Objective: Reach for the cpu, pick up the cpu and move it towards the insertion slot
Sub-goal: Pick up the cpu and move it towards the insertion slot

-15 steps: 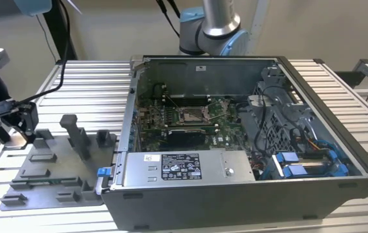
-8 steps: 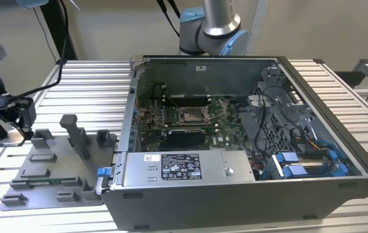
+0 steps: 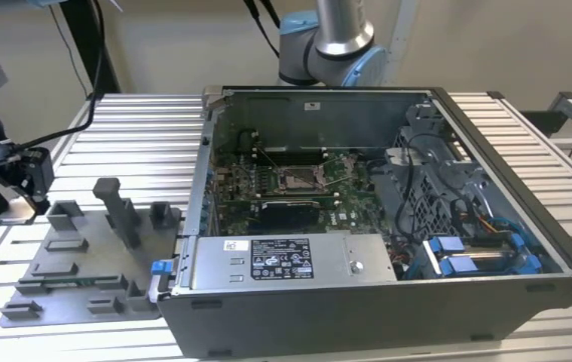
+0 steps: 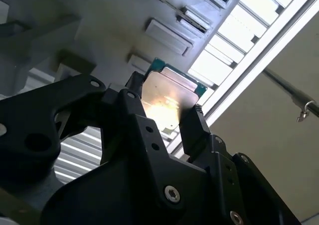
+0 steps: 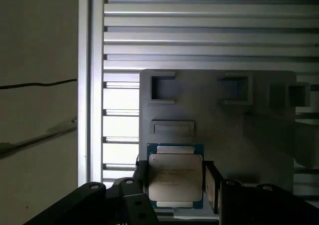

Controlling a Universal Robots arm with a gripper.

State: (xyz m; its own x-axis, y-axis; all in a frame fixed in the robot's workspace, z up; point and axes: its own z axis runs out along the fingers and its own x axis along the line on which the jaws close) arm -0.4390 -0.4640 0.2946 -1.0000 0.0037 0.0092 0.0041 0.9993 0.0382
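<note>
On the table point(image 3: 135, 128), the open computer case point(image 3: 386, 302) is seen, its insertion slot point(image 3: 301, 178) lying at three o'clock from the hand point(image 3: 19, 207) in the exterior view, well apart. Above the grey tray point(image 3: 74, 302), the cpu point(image 5: 175, 181) is held clamped flat between the hand's fingers point(image 5: 141, 180).

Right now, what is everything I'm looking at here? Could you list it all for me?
computer case: one, dark grey, open, mid-table in the exterior view
circuit board: one, green, inside the case
insertion slot: one, silver frame with dark centre, on the circuit board
power supply box: one, silver, at the case's near edge
tray: one, grey plastic, on the table at the exterior view's left of the case
table: one, silver slats, under the case and tray
cpu: one, silvery with a green edge, between the gripper's fingers
arm: one, silver and blue-grey, behind the case
gripper: one, black, closed on the cpu
</note>
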